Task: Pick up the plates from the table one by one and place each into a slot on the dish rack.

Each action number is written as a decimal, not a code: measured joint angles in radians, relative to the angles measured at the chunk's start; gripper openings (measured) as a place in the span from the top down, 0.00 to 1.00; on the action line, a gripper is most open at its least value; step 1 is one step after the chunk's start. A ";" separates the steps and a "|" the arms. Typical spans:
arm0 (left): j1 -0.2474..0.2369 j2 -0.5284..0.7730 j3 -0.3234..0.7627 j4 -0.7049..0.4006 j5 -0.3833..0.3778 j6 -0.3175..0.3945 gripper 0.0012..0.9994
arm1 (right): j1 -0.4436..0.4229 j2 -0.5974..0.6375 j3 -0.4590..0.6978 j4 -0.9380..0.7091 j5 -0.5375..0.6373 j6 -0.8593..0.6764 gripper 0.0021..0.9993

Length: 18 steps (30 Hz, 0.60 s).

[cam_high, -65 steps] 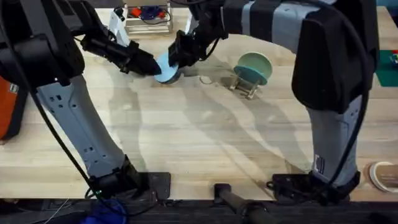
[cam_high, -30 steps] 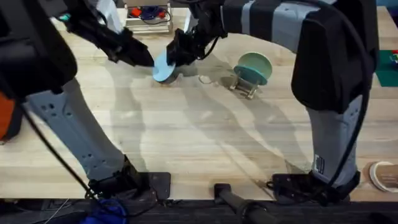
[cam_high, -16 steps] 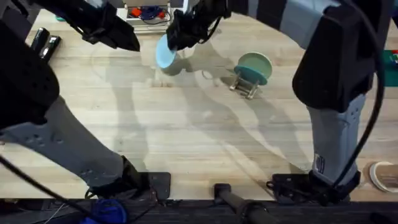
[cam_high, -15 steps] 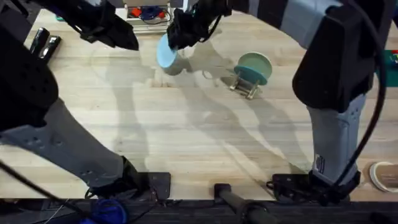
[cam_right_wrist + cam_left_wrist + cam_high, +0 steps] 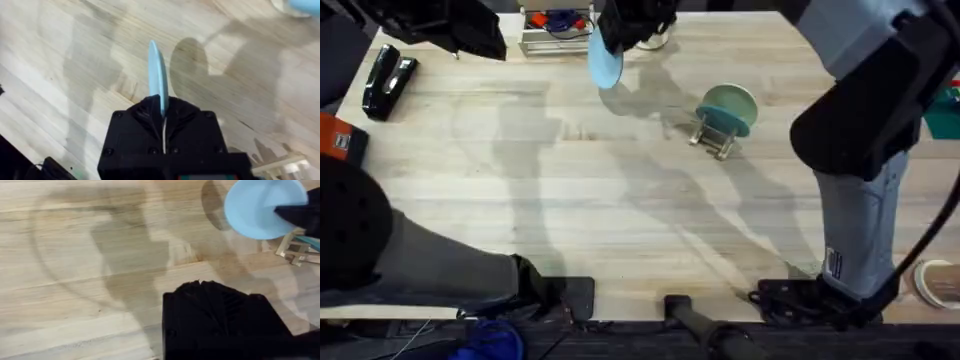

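My right gripper (image 5: 620, 30) is shut on the rim of the light blue plate (image 5: 605, 60) and holds it on edge, lifted clear of the table (image 5: 620, 220) at the far middle. The right wrist view shows that plate (image 5: 159, 80) edge-on between my fingers. A mint-green plate (image 5: 728, 106) stands upright in a slot of the dish rack (image 5: 712, 138), to the right of the held plate. Far to the left, my left gripper (image 5: 485, 40) hangs over the back of the table, shut and holding nothing. Its wrist view shows the blue plate (image 5: 257, 207) off to one side.
A wooden box-frame (image 5: 558, 28) with blue and red items stands at the back edge, close behind the held plate. A black stapler (image 5: 385, 70) lies at the far left and an orange object (image 5: 340, 140) at the left edge. A round wooden stand (image 5: 935, 282) sits at the near right.
My right gripper has lifted the blue plate off the table and carried it up and back. The left arm has let it go and drawn away to the far left.
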<state>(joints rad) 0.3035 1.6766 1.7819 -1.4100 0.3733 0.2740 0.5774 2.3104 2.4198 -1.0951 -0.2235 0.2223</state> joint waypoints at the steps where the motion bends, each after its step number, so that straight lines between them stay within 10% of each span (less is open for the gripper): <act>1: 0.000 -0.007 0.000 0.000 -0.004 -0.002 0.96 | 0.000 0.000 0.020 -0.014 0.001 -0.013 0.97; 5: 0.000 -0.011 0.000 -0.006 -0.012 -0.004 0.88 | 0.000 0.000 0.099 -0.080 0.025 -0.071 0.97; 11: 0.000 -0.011 0.000 -0.009 -0.026 -0.015 0.04 | 0.000 -0.013 0.164 -0.126 0.122 -0.170 0.97; 18: 0.000 -0.011 0.000 -0.007 -0.030 -0.014 0.00 | -0.032 -0.100 0.164 -0.149 0.156 -0.231 0.97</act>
<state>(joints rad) 0.3035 1.6657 1.7821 -1.4174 0.3431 0.2600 0.5452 2.2106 2.5835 -1.2446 -0.0677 -0.0090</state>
